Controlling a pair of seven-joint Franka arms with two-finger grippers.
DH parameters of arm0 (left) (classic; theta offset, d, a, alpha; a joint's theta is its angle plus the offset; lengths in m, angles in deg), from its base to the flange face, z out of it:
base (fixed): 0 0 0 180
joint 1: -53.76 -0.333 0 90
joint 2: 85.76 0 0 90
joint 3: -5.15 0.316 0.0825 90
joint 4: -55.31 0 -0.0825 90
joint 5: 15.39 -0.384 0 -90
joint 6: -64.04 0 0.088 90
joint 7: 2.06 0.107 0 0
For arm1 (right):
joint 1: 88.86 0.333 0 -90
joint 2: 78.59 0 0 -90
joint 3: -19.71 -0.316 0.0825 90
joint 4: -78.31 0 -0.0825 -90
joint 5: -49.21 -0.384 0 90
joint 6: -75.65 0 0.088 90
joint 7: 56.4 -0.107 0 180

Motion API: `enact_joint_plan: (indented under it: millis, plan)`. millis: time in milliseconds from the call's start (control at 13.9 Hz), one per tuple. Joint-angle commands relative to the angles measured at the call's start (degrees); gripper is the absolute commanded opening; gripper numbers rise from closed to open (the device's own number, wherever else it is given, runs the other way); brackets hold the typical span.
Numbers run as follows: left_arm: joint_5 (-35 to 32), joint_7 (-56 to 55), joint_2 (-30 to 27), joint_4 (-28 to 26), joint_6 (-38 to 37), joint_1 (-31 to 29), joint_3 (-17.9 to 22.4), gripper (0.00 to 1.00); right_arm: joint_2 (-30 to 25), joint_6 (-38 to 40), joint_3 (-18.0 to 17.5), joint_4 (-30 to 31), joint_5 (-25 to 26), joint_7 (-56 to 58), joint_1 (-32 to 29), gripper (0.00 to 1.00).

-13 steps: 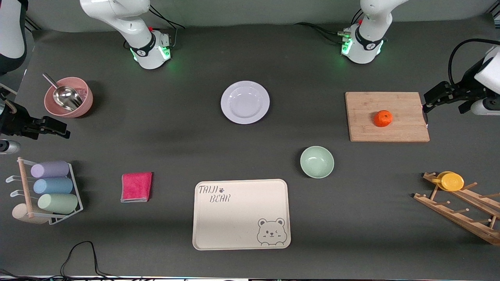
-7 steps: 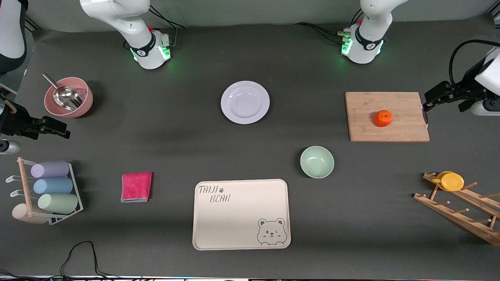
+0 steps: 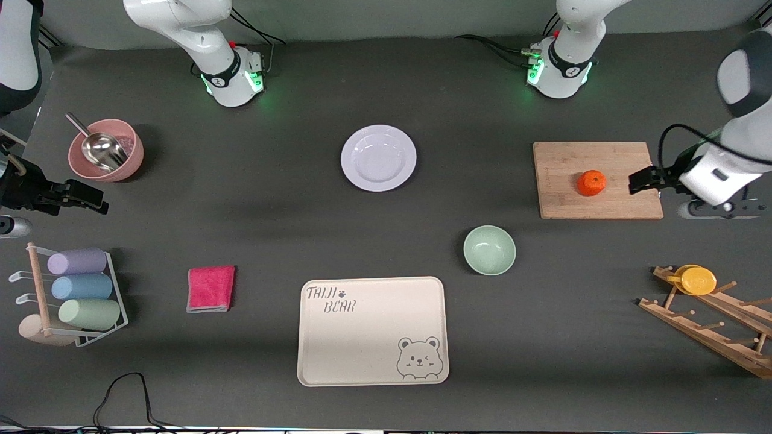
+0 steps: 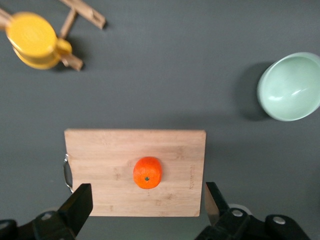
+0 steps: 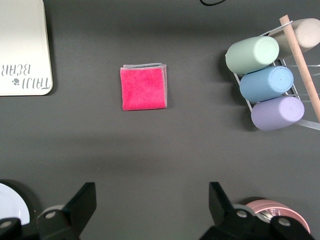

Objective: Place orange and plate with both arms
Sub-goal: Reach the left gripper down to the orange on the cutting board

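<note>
A: Dark grey tabletop [image 3: 271,223] is stretching across the front view. What is sitting in the containers?
B: A metal scoop [image 3: 99,147] is lying in the pink bowl [image 3: 129,160] near the right arm's edge. The plate [image 3: 379,158] is lying bare near the middle, and the green bowl [image 3: 489,250] and bear tray [image 3: 373,330] are holding nothing. The orange [image 3: 591,182] is resting on the cutting board [image 3: 567,199].
A: And the grippers?
B: The left gripper [image 3: 640,179] is hovering over the board's outer edge, fingers spread; the right gripper [image 3: 87,200] is waiting, spread too.
A: Left wrist view?
B: The orange [image 4: 147,172] is sitting mid-board [image 4: 100,155] between the parted fingers [image 4: 80,205].
A: Right wrist view?
B: A pink cloth [image 5: 143,87] is lying flat, and four cups are lying in the wire rack [image 5: 300,107].
</note>
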Motion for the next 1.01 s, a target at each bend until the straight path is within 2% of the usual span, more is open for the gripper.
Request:
enact_joint_plan:
  millis: [0, 72, 216, 504, 576, 791, 935]
  plan:
    - [-0.51, -1.08, -6.88, -9.73, 2.92, -0.48, 0.38, 1.00, -0.76, 1.04, 0.46, 0.56, 0.91, -1.58, 0.83, 1.00]
    - [-0.60, -1.09, -9.17, -15.43, 8.07, -0.30, 0.12, 1.00, -1.81, 0.52, 0.46, 2.31, 0.83, -1.66, 0.92, 1.00]
    - [-0.60, -0.47, -10.16, -25.28, 20.72, -0.30, 0.03, 1.00, -4.01, 0.42, 0.37, 4.60, 0.74, -2.19, 1.18, 1.00]
    - [-0.60, -0.47, -9.20, -37.96, 38.49, -0.04, -0.06, 1.00, -13.13, -2.29, 0.29, 15.21, 0.82, -6.05, 3.55, 1.00]
    - [-0.60, -0.82, -8.41, -39.72, 41.75, -0.04, -0.06, 1.00, -15.86, -3.17, 0.29, 18.29, 0.82, -6.06, 3.55, 1.00]
    - [-0.60, -1.00, -5.07, -41.14, 45.47, -0.39, -0.06, 1.00, -23.33, -6.16, -0.06, 27.26, 0.82, -7.19, 3.64, 1.00]
    - [-0.51, -1.17, -2.78, -42.90, 49.58, -0.30, -0.06, 1.00, -25.80, -6.61, -0.15, 30.00, 0.82, -9.04, 5.21, 1.00]
